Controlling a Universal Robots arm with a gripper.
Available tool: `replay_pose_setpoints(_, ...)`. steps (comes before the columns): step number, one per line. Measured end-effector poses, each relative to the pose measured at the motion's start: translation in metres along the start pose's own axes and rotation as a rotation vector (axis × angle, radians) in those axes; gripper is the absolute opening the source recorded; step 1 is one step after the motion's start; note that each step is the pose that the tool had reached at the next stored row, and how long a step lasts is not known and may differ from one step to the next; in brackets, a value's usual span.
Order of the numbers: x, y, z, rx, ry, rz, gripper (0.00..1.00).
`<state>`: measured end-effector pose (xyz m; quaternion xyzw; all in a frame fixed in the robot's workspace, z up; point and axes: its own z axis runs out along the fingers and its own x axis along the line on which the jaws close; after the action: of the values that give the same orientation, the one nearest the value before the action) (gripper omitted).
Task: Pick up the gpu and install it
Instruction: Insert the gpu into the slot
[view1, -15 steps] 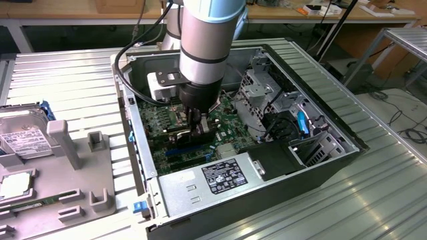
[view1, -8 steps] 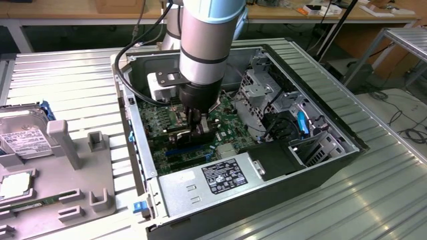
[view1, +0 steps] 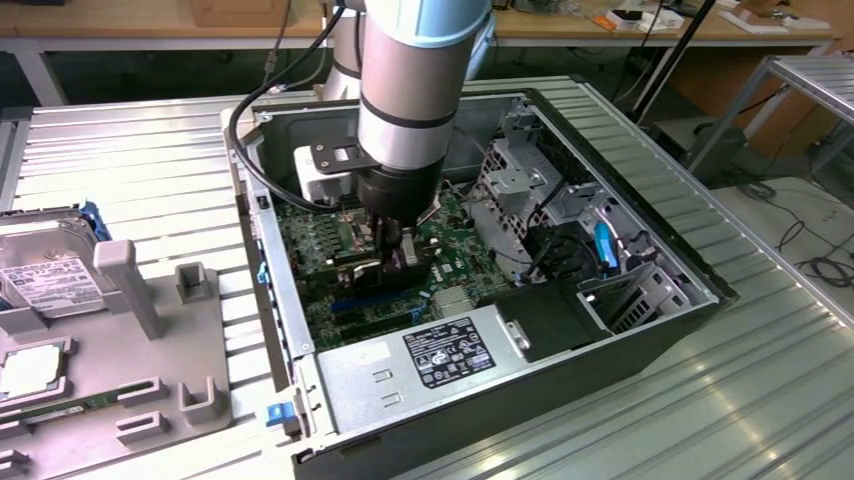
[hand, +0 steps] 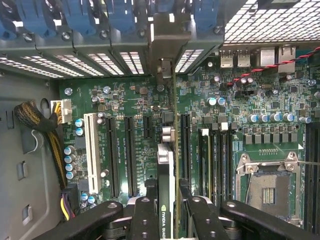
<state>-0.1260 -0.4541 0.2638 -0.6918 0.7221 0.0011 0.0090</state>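
1. The gpu (hand: 166, 190), a thin flat card with a green board and a black face, stands on edge between the gripper's fingers, seen end-on in the wrist view above the green motherboard (hand: 210, 130).
2. The black two-fingered gripper (hand: 167, 215) is opening around the gpu, one finger (hand: 145, 220) on each flat side.
3. The card's grey metal bracket (hand: 165, 50) reaches to the case's perforated rear wall, beside a row of blue slot clips (hand: 75, 15).
4. Long black expansion slots (hand: 129, 150) and one white slot (hand: 92, 152) lie beside the card; whether its edge is seated in a slot cannot be told.
5. In the exterior view the grey arm (view1: 407, 90) reaches down into the open black computer case (view1: 667, 300) on a ribbed metal table (view1: 134, 160).
6. At the exterior view's left, a grey fixture (view1: 127, 290) holds a silver hard drive (view1: 47, 280).
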Motion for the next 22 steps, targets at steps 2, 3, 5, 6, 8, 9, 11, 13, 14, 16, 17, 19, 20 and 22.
replay_pose_setpoints(2,0.0002,0.0002,-0.0001,-0.0002,0.0003,0.000,0.27)
replay_pose_setpoints(3,0.0002,0.0002,-0.0002,-0.0002,0.0003,0.000,0.27)
replay_pose_setpoints(5,0.0003,0.0003,-0.0004,-0.0002,0.0003,0.000,0.27)
replay_pose_setpoints(6,0.0003,0.0003,-0.0005,-0.0002,0.0002,0.000,0.27)
replay_pose_setpoints(8,0.0004,0.0002,-0.0010,-0.0002,0.0025,-0.001,0.27)
replay_pose_setpoints(9,0.0004,0.0001,-0.0010,-0.0002,0.0039,-0.002,0.27)
replay_pose_setpoints(11,0.0006,0.0002,-0.0010,-0.0002,0.0059,-0.003,0.27)
replay_pose_setpoints(13,0.0009,0.0003,-0.0004,-0.0002,0.0060,-0.003,0.27)
replay_pose_setpoints(14,0.0010,0.0003,-0.0002,-0.0003,0.0061,-0.004,0.27)
replay_pose_setpoints(16,0.0012,0.0004,0.0006,-0.0002,0.0060,-0.004,0.27)
replay_pose_setpoints(17,0.0014,0.0005,0.0011,-0.0003,0.0062,-0.004,0.27)
replay_pose_setpoints(19,0.0015,0.0008,0.0018,-0.0002,0.0061,-0.004,0.27)
replay_pose_setpoints(20,0.0015,0.0009,0.0019,-0.0001,0.0060,-0.004,0.27)
replay_pose_setpoints(22,0.0015,0.0011,0.0019,-0.0001,0.0059,-0.004,0.27)
